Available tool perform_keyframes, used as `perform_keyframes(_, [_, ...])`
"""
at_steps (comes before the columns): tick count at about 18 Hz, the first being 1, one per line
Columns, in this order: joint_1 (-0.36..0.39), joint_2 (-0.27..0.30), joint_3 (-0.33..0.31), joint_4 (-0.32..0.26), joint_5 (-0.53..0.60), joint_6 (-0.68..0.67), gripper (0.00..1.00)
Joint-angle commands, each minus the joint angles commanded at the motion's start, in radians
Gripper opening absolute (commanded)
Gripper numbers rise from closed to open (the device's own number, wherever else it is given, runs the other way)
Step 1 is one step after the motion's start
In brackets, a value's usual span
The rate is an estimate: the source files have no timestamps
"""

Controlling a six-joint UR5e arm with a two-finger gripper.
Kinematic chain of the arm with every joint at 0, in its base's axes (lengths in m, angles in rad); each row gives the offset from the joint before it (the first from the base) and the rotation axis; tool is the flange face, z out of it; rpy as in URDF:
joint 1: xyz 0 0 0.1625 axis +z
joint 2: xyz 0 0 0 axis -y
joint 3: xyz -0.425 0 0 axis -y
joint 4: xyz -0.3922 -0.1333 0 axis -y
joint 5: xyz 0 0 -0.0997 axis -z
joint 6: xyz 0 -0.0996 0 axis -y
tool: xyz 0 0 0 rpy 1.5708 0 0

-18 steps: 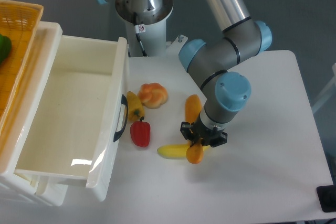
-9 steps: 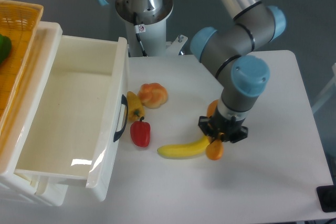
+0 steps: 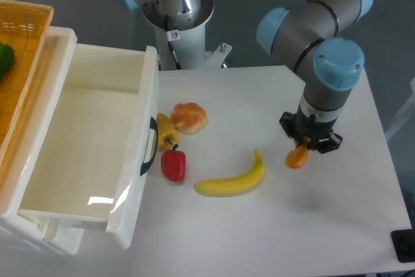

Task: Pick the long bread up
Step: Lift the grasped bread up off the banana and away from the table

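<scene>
Carried right, clear of the banana [image 3: 232, 180], the bread [image 3: 297, 157] hangs in the closed pincer [image 3: 310, 138]; keep lifting steadily, grip firm.

We count one long bread [image 3: 297, 157], of which only the orange end shows under the single gripper [image 3: 310, 139]. On the table [image 3: 259, 238] there is one banana [image 3: 231, 180], one round bun [image 3: 189, 117], one red pepper [image 3: 173, 163] and one yellow pepper [image 3: 166, 130]. That makes four food items on the white surface. At the left we see one open white drawer [image 3: 91, 141] with one dark handle [image 3: 152, 146], and one orange basket [image 3: 19, 63] holding one green item [image 3: 4, 58], only partly in view. We see one robot arm [image 3: 324, 37] and one base column [image 3: 176, 14].
</scene>
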Motion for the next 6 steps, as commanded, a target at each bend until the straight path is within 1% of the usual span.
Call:
perform_keyframes(1, [0.000,-0.012,0.034,-0.035,-0.008,0.000,0.04])
perform_keyframes(2, [0.000,-0.015,0.049,-0.060,-0.015,0.000,0.04])
perform_keyframes(6, [0.000,-0.008,0.046,-0.059,-0.017,0.006,0.04])
